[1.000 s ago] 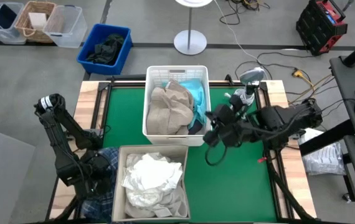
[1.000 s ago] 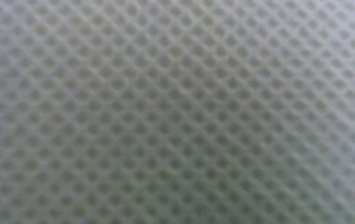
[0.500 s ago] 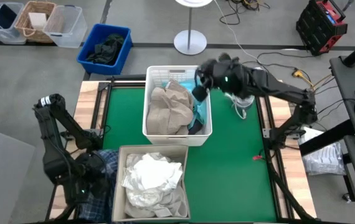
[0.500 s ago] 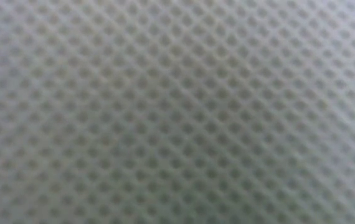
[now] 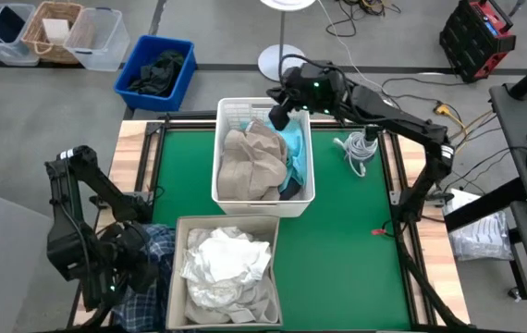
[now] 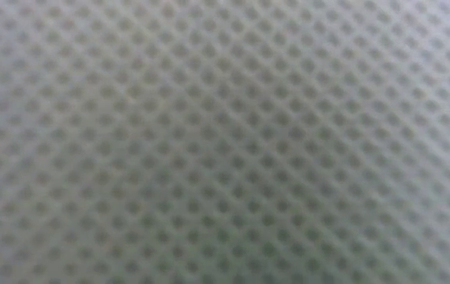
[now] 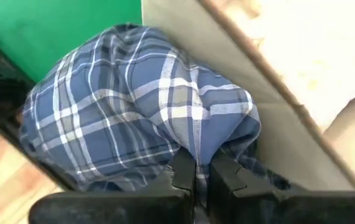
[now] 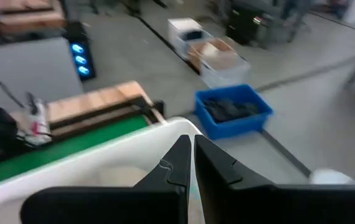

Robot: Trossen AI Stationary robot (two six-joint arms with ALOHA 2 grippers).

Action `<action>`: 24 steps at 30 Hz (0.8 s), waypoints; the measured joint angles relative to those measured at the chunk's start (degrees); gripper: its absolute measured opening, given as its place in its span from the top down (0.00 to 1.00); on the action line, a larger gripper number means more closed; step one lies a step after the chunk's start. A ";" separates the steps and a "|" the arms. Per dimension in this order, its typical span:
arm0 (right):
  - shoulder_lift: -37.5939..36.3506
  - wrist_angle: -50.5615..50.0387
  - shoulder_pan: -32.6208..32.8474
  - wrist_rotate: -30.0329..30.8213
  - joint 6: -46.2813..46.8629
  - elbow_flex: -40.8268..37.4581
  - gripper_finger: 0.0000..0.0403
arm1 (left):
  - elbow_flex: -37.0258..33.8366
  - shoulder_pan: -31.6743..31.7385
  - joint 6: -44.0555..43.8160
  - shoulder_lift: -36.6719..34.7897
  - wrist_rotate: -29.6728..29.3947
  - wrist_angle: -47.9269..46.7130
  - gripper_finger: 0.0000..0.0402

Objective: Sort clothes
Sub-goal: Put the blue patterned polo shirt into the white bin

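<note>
1. Seen from above on the green tabletop (image 5: 356, 268): a white basket (image 5: 263, 111) at centre holds a beige garment (image 5: 250, 162) with a teal garment (image 5: 296, 148) along its right side. Nearer the front, a beige bin (image 5: 178, 277) holds white clothes (image 5: 222, 264). The plaid shirt (image 5: 148, 277) lies bunched at the front left corner, just beside that bin. The left gripper (image 5: 120, 268) is raised above the tabletop, lifting a fold of the shirt; the right gripper (image 5: 280, 116) hangs over the basket's far right corner. A coiled cable (image 5: 358, 150) lies on the tabletop to the right of the basket. A blue bin (image 5: 155, 71) with dark cloth stands on the floor beyond the tabletop.
2. At tabletop height: a fine mesh pattern fills the whole view; nothing else can be told.
3. Left wrist: the left gripper (image 7: 201, 175) has its fingers closed together, pinching a fold of the plaid shirt (image 7: 134, 106), which is pressed against the beige bin's wall (image 7: 227, 56).
4. Right wrist: the right gripper (image 8: 192, 155) has its fingers closed together with nothing between them, above the white basket's rim (image 8: 103, 163); the blue bin (image 8: 233, 111) is beyond.
</note>
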 joint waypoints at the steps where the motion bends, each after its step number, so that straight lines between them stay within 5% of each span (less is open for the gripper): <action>1: 0.67 1.31 -0.09 -1.29 -0.05 -0.01 0.97 | 0.23 0.02 -0.15 0.38 -0.71 -0.06 1.00; 10: 4.17 12.35 -0.43 -12.88 2.18 0.37 0.97 | 6.38 0.03 -0.17 3.25 -4.51 0.00 1.00; 24: 4.65 13.70 1.41 -38.24 14.75 5.58 0.97 | 20.91 0.11 8.23 7.49 -6.67 -0.03 1.00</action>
